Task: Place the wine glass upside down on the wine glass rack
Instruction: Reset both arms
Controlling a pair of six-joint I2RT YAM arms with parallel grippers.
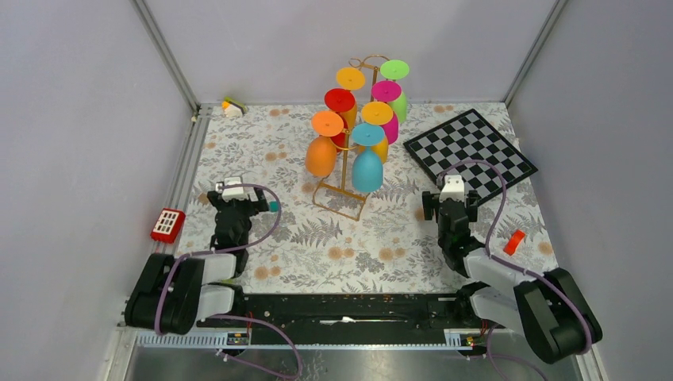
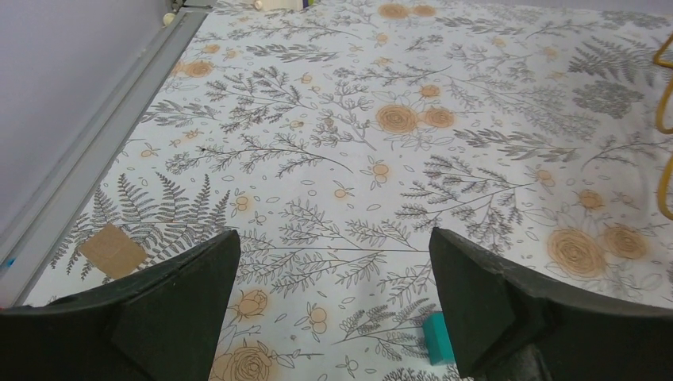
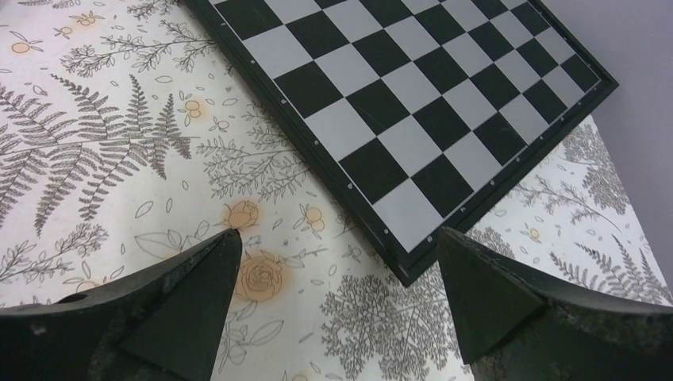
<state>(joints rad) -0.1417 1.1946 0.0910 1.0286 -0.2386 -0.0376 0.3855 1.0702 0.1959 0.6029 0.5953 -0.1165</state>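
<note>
Left gripper (image 2: 333, 266), right gripper (image 3: 337, 270): both spread wide, empty. Rack (image 1: 344, 171): one, gold. Glasses (image 1: 367, 168): seven, hanging inverted. Chessboard (image 1: 470, 151): one.

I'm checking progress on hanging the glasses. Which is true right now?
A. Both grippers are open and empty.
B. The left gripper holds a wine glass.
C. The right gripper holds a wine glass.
A: the left gripper and right gripper have their fingers spread with only table between them. The coloured wine glasses hang on the wine glass rack.
</note>
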